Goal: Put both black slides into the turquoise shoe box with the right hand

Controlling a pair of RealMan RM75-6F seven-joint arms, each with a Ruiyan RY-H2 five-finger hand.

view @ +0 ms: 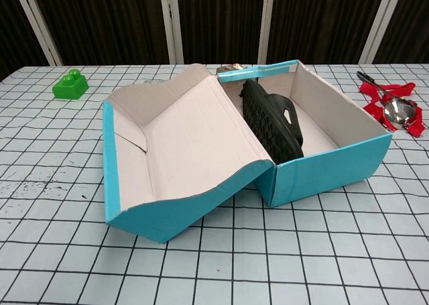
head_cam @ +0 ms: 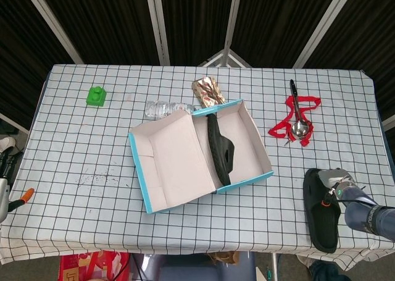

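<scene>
the second black slide (head_cam: pixel 322 210) lies flat at the near right table edge, long axis running near to far, well right of the turquoise shoe box (head_cam: pixel 200 155). the right hand (head_cam: pixel 341 191) rests on its right side; whether its fingers grip cannot be told. the first slide (view: pixel 271 120) already stands on edge inside the box. matte black, moulded strap

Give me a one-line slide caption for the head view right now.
One black slide stands on edge inside the open turquoise shoe box; right hand rests on the second slide near the table's right edge.
</scene>
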